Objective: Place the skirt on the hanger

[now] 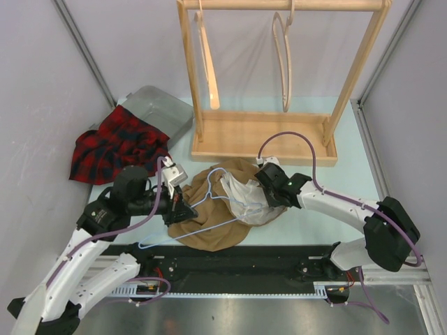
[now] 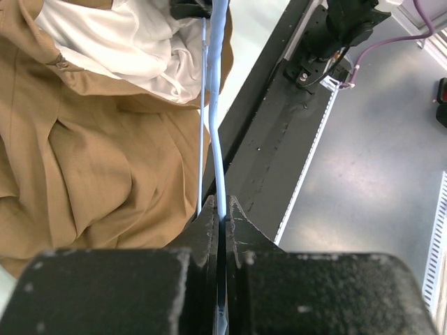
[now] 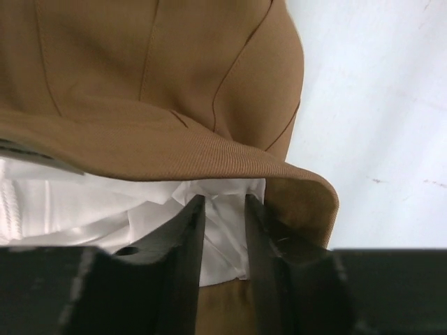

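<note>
**Operator:** Where's the skirt?

**Spotter:** Your tan skirt (image 1: 204, 236) is bunched up on the pale table (image 1: 349, 174), low in the middle of the overhead view, between your two arms. Its white lining (image 1: 244, 199) is turned out on the right side of the heap. A light-blue wire hanger (image 2: 211, 105) lies across it, with the hook toward the wooden rack (image 1: 265, 143) and the long bottom wire running off the fabric toward lower left.

**Operator:** And my grippers?

**Spotter:** Your left gripper (image 2: 222, 213) is clamped on the hanger wire. In its wrist view the jaws meet with the blue wire pinched between them, just off the skirt's near edge. Your right gripper (image 3: 223, 209) sits at the lining, under a fold of the tan waistband. Its fingers stand a little apart with white cloth showing in the gap, but from that close, dim view I can't tell whether they're pinching the cloth or only lying against it.

**Operator:** Anything else on the table?

**Spotter:** The rack stands at the top centre, just beyond the skirt, with two wooden hangers (image 1: 281, 63) on its bar (both bare). A red plaid garment (image 1: 119, 143) lies at the left, partly over a grey tray (image 1: 164, 108), and both are apart from the skirt.
</note>
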### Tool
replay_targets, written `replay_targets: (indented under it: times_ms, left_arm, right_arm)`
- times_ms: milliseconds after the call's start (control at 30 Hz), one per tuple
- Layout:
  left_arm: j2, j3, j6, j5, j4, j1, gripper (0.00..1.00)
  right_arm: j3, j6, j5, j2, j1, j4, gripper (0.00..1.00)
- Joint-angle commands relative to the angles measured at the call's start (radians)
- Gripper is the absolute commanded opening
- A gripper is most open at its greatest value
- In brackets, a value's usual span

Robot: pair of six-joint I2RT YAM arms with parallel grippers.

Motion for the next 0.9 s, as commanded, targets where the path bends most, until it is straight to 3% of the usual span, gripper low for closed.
replay_targets:
  times_ms: [0,167,300,400,867]
  left_arm:
    - [0.014,-0.006,-0.004,0.063,0.064,-0.003,0.0]
    - [0.03,-0.019,0.002,0.07,0.073,-0.003,0.0]
    - [0.038,-0.02,0.006,0.068,0.073,-0.003,0.0]
    - [0.039,-0.022,0.006,0.066,0.079,-0.003,0.0]
    - [0.073,-0.098,-0.136,0.097,0.286,-0.008,0.0]
  right_arm:
    - [0.05,-0.01,0.07,0.003,-0.002,0.056,0.38]
    - [0.046,-0.011,0.081,0.018,-0.004,0.071,0.38]
    - [0.036,-0.001,0.076,0.028,-0.004,0.073,0.2]
    - [0.041,0.013,0.081,0.006,0.001,0.065,0.12]
    - [0.065,0.064,0.111,-0.115,0.017,-0.048,0.12]
